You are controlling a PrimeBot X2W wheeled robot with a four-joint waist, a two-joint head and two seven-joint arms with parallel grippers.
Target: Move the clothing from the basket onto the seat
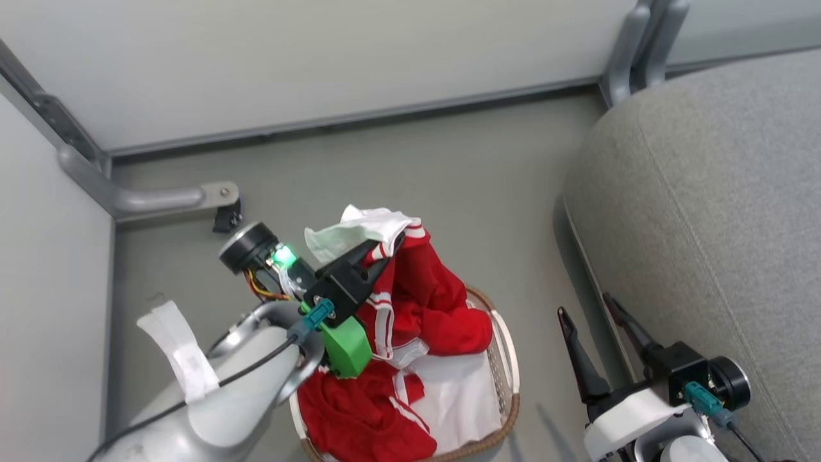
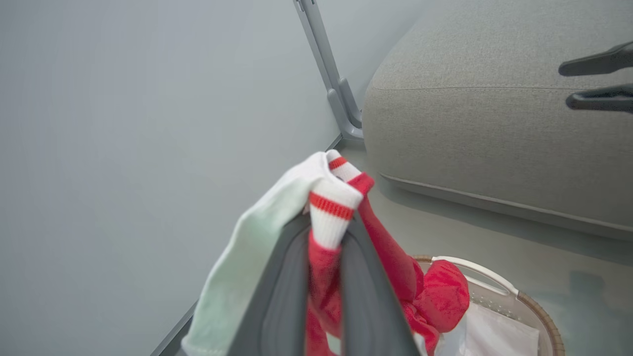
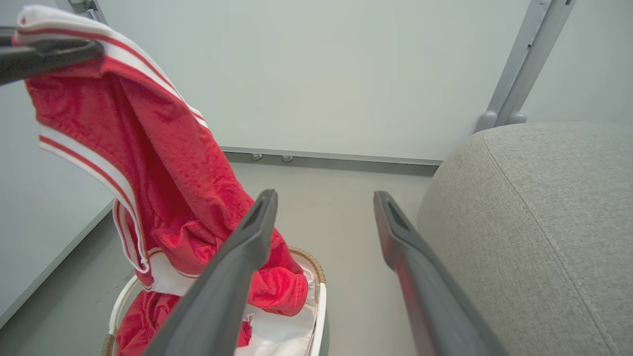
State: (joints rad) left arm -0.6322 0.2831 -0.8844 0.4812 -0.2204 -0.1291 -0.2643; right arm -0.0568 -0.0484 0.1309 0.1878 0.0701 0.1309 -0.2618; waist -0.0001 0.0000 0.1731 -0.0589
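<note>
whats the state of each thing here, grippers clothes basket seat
left gripper, shut on a red garment
red garment, lifted, lower end hanging into the basket
right gripper, open, holding nothing
basket, upright on the floor, more red clothing inside
seat, no clothing on the visible part

We see the basket (image 1: 503, 366) cut off at the head view's bottom edge; red clothing (image 1: 442, 301) and the left forearm (image 1: 250, 378) hide its left side.
</note>
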